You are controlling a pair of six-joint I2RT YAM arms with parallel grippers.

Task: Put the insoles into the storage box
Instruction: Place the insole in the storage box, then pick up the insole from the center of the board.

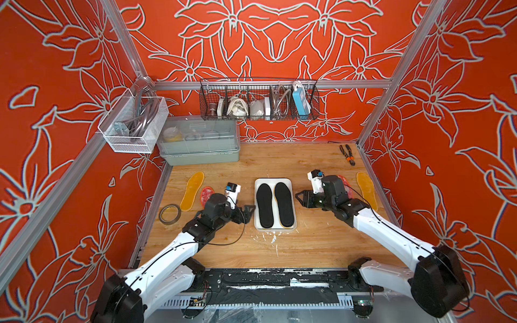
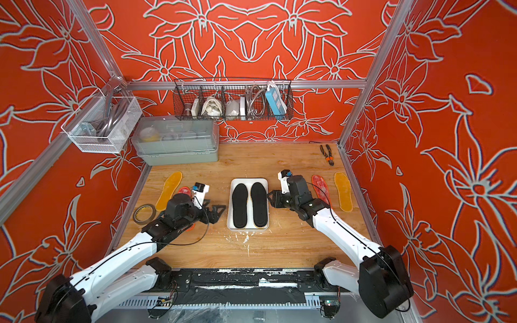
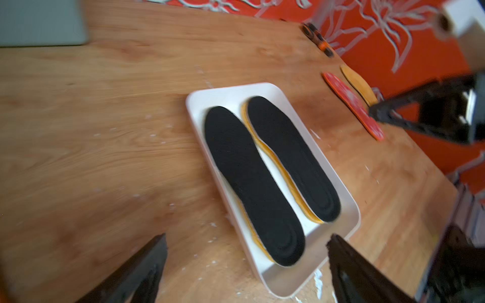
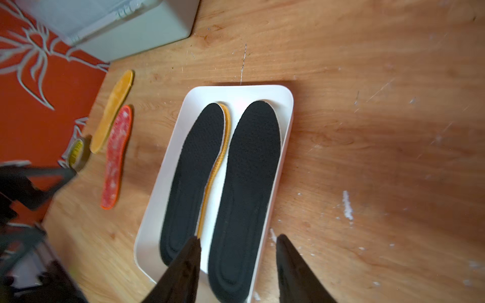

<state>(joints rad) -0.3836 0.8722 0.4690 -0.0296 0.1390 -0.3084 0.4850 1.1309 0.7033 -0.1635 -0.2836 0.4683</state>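
Step in hand, as I judge it: between picks, half done.
- Storage box (image 1: 274,181) at table centre. Two black insoles (image 1: 265,205) side by side inside, on top of amber insoles underneath (image 4: 227,123).
- Out on table: left amber insole (image 1: 192,190) and left red insole (image 1: 207,194) near left edge; right red insole (image 2: 321,188) and right amber insole (image 1: 367,190) near right edge.
- Left gripper (image 3: 246,238) just beside box: fingers (image 3: 147,265) spread wide, empty.
- Right gripper (image 4: 237,237) at box's right rim: fingers (image 4: 183,267) partly apart, gripping nothing.
- Next: I swing outward to a red insole; flat pad calls for low edge pinch.
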